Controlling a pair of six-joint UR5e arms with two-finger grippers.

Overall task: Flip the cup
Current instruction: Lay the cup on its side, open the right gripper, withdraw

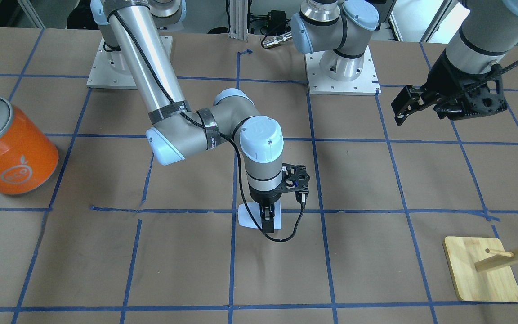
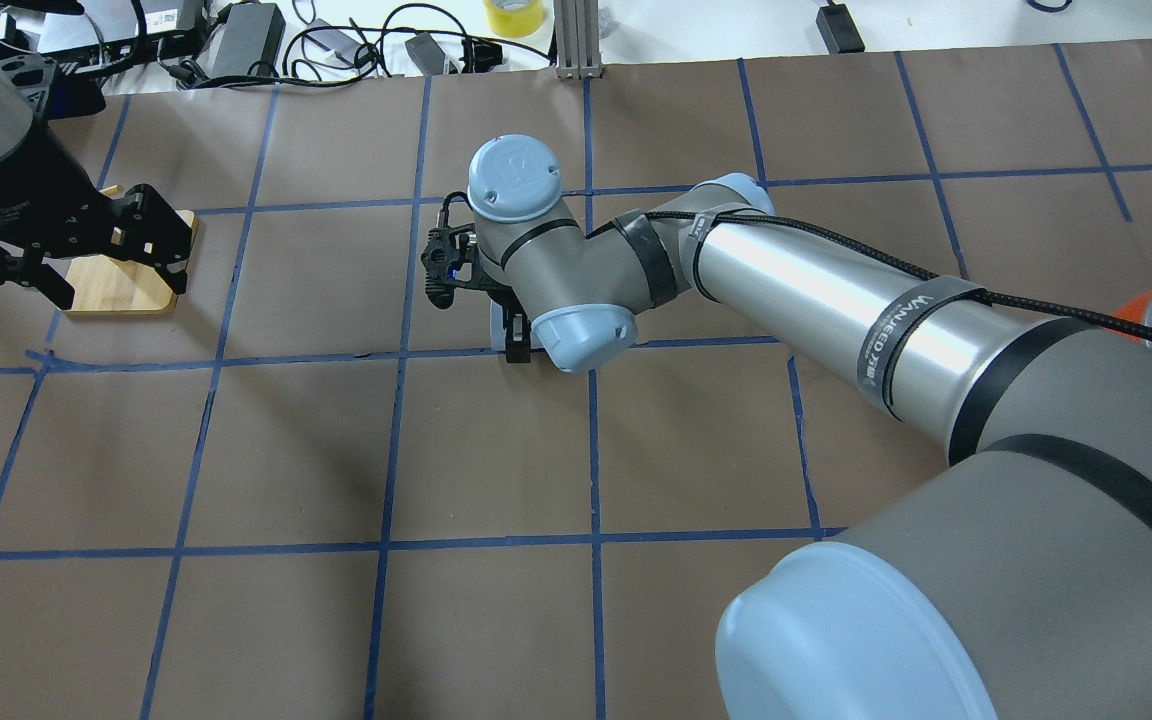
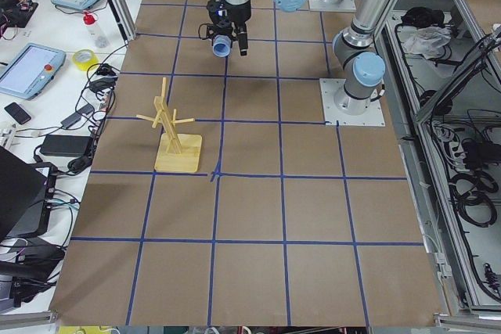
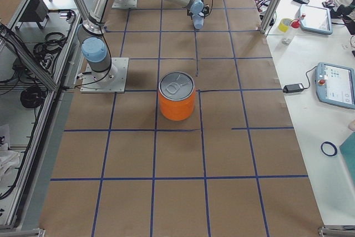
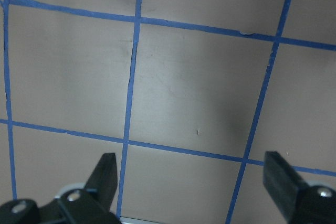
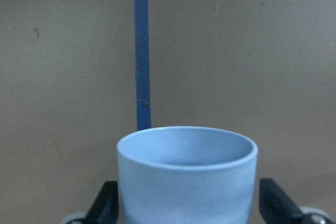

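The cup [image 1: 251, 216] is a pale bluish-white tumbler near the table's middle. It is on its side between the fingers of my right gripper [image 1: 268, 222], which comes down from above. In the right wrist view the cup [image 6: 186, 177] fills the gap between the two fingers [image 6: 107, 203], and its light blue inside shows. I cannot tell whether it touches the table. My left gripper [image 1: 414, 108] is open and empty, high above the table's far side. The left wrist view shows its fingers [image 5: 107, 169] wide apart over bare paper.
A large orange can [image 1: 11, 148] with a silver lid stands on the right arm's side. A wooden peg stand [image 1: 481, 270] stands on the left arm's side, nearer the front camera than the left gripper [image 2: 116, 280]. The arm bases [image 1: 342, 67] are at the robot's edge. Blue tape grids the brown paper.
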